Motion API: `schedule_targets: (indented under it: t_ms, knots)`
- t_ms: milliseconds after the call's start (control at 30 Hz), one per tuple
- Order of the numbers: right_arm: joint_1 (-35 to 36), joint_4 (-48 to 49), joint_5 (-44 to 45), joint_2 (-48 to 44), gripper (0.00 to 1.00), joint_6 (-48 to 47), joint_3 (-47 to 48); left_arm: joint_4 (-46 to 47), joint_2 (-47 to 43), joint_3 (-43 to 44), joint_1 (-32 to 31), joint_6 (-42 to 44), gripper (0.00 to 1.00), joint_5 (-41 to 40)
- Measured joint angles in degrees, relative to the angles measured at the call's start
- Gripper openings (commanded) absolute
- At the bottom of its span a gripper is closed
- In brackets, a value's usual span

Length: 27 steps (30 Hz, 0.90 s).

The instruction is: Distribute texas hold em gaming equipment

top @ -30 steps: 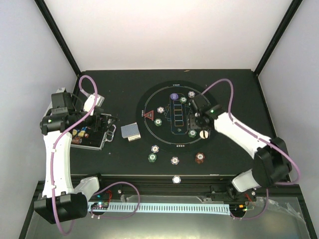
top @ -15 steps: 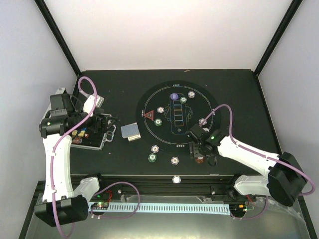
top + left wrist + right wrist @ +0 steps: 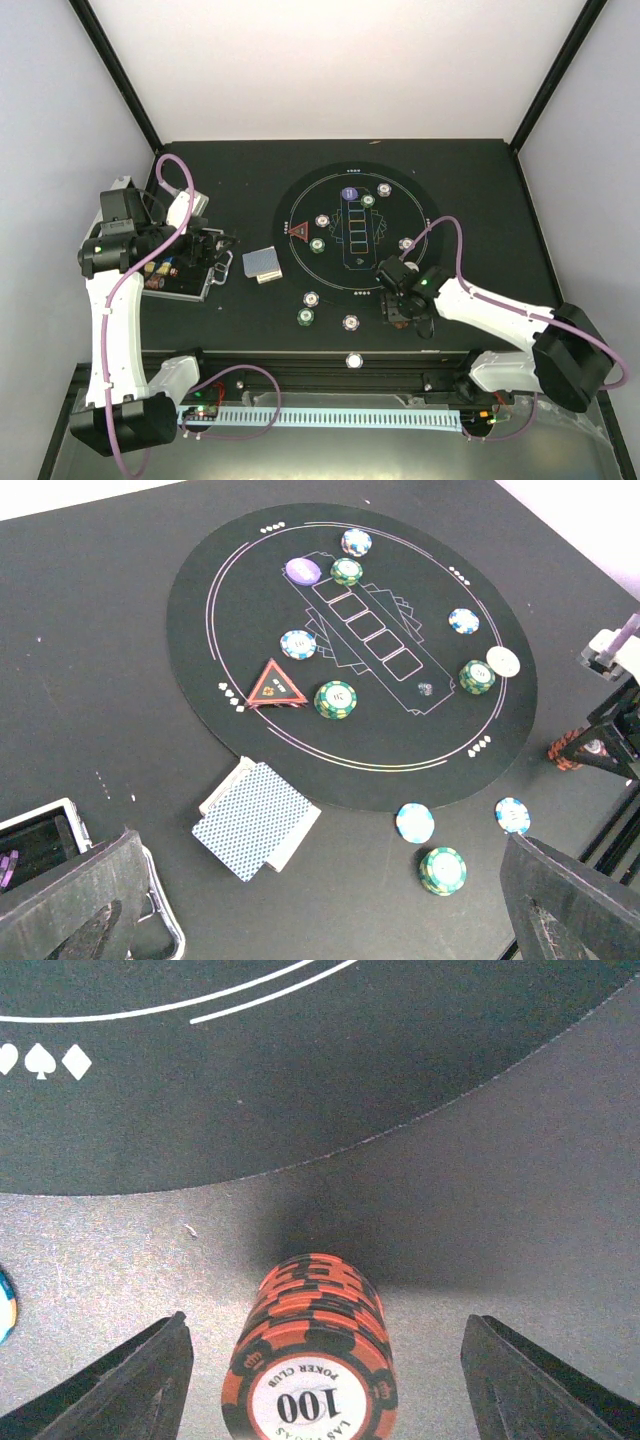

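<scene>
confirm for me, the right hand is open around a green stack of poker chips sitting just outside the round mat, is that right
Not quite. The stack between the open fingers of the right hand is red-orange with black stripes and marked 100, not green. The right wrist view shows it clearly. The rest holds: the stack stands just outside the round mat.

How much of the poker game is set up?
Done: several chips, the purple button and the triangle lie on the mat. In hand: the right end effector, open, straddles a red chip stack just off the mat. To do: the deck sits undealt beside the mat.
</scene>
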Motion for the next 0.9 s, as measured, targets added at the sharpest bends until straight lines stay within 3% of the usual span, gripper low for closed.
schedule_targets:
  t_ms: [433,900]
  knots:
    - [0.00,1.53,-0.44,1.36,0.58,-0.72,-0.11,0.07,0.13,0.00,0.00,-0.28,0.99,0.00]
    - [0.00,2.01,-0.39,2.23,0.48,-1.27,-0.11,0.09,0.24,0.00,0.00,-0.42,0.99,0.04]
